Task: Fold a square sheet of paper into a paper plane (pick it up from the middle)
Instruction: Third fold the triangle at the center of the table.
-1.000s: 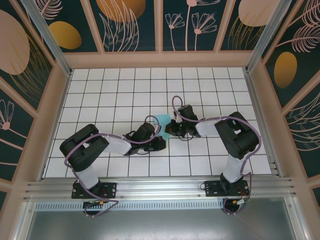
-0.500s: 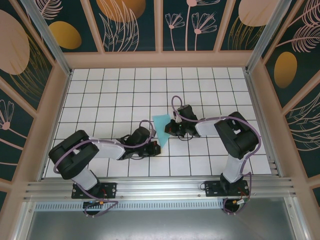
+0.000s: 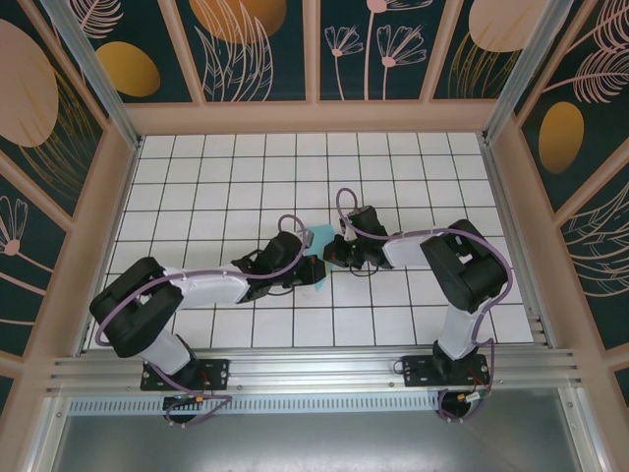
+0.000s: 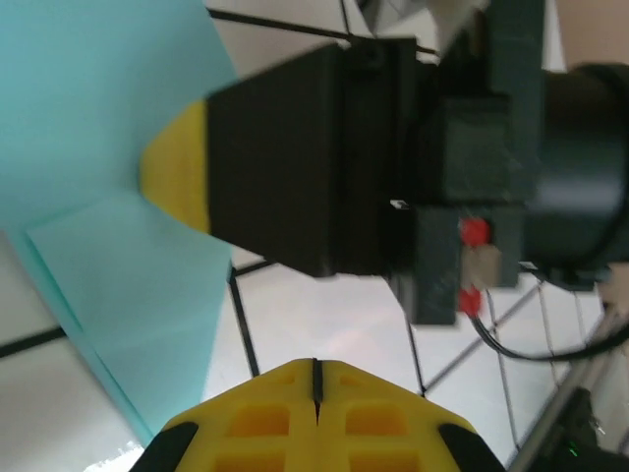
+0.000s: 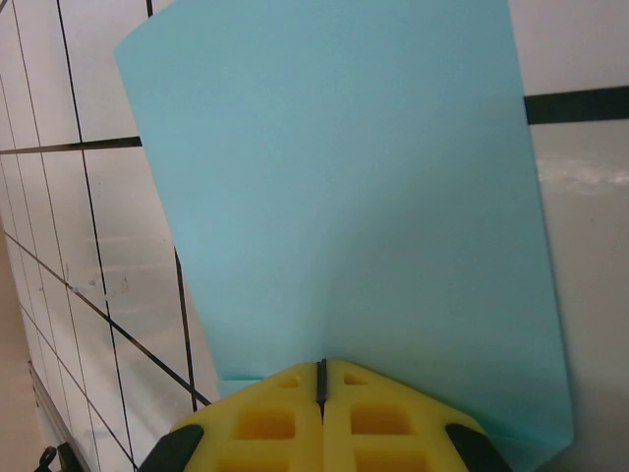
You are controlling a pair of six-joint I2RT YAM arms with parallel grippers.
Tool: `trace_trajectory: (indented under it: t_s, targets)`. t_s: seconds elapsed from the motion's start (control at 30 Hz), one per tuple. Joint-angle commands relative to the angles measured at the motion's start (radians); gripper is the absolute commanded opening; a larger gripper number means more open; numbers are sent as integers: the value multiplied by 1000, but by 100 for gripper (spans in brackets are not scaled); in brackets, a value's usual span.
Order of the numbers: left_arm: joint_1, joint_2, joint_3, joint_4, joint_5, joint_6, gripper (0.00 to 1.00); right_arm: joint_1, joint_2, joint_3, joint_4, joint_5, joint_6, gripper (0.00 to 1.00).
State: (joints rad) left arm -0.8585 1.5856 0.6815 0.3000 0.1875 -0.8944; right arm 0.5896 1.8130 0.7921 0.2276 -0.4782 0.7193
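The square sheet of paper (image 3: 318, 236) is turquoise, creased into folded layers, and lies at the table's middle between both grippers. In the right wrist view the paper (image 5: 344, 197) spreads out ahead, with a faint crease running to my right gripper (image 5: 320, 366), which is shut with its tips pressed on the sheet. From above, the right gripper (image 3: 327, 254) points left. My left gripper (image 3: 313, 274) is shut too. In the left wrist view the left gripper (image 4: 316, 367) hangs over bare tile beside the paper (image 4: 108, 246), facing the right gripper's yellow tip (image 4: 169, 172).
The white tiled table (image 3: 226, 187) is ringed by wood-framed walls (image 3: 98, 246) on three sides. An aluminium rail (image 3: 314, 369) with both arm bases runs along the near edge. The two grippers stand tip to tip, very close together.
The left arm has lifted its hand, the gripper now covering part of the paper that stood out as a triangle half a second ago. The right gripper has stayed put.
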Motion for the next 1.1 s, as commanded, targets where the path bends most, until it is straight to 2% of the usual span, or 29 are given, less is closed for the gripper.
trace_trajectory:
  t_s: [0.0, 0.1, 0.3, 0.43, 0.63, 0.83, 1.07]
  targets:
    - [-6, 42, 11, -57, -110, 27, 0, 11, 34, 4, -61, 61, 2, 5]
    - [-6, 61, -16, 3, -129, 20, 0, 11, 27, -2, -57, 60, 5, 5]
    - [-5, 122, 24, -54, -151, 40, 0, 12, 0, -2, -43, 33, 8, 5]
    - [-5, 150, 20, -105, -192, 42, 0, 10, -83, 7, -69, 43, 13, 7]
    - [-5, 180, 20, -121, -178, 71, 0, 6, -217, -18, -110, 64, -8, 10]
    - [-4, 191, 29, -133, -173, 88, 0, 29, -205, -91, -41, 27, 29, 8]
    - [-6, 201, 43, -153, -164, 111, 0, 45, -111, -96, 23, -9, 40, 7]
